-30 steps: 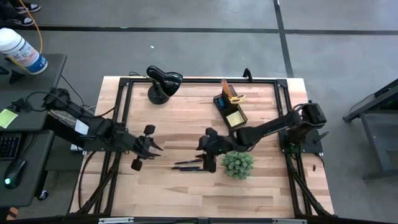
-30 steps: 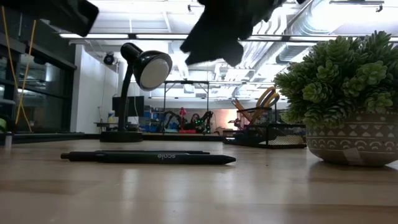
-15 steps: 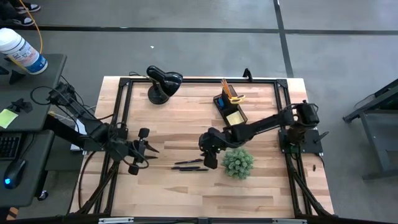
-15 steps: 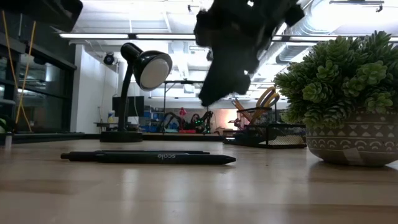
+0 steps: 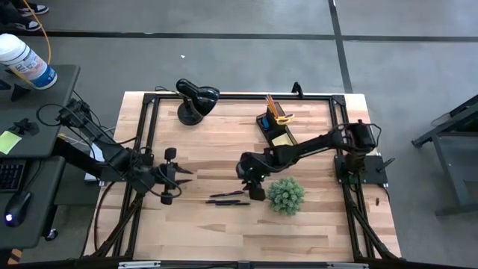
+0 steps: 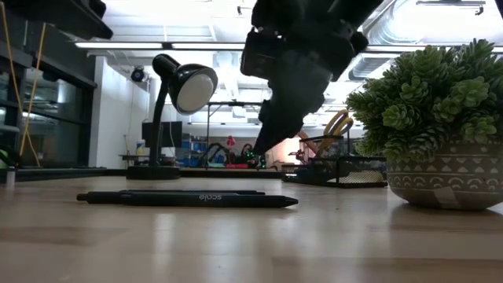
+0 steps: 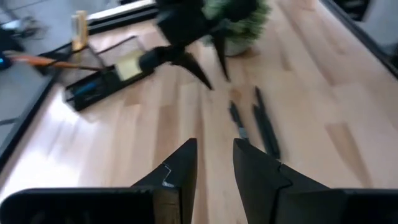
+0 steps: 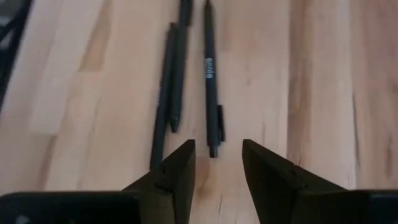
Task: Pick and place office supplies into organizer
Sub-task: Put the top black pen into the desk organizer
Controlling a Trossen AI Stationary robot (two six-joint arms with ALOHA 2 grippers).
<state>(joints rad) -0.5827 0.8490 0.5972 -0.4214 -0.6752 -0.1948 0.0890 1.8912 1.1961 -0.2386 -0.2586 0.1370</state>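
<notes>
My right gripper (image 8: 216,163) hovers parted and empty above the thin black pens (image 8: 210,74), lined up along them for a pinch. The black mesh organizer (image 5: 275,128) waits at one o'clock. My left gripper (image 5: 181,174) idles, slightly open, at nine.

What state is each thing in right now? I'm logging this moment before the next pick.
Right gripper: open, empty, above the pens.
Left gripper: open, empty, waiting at the table's left.
Thin black pens: lying flat on the wooden table, not yet picked.
Small black desk organizer: upright, holding pencils, scissors and a yellow pad.
Black domed desk lamp: standing; whether lit is unclear.
Green spiky potted plant: upright.
</notes>
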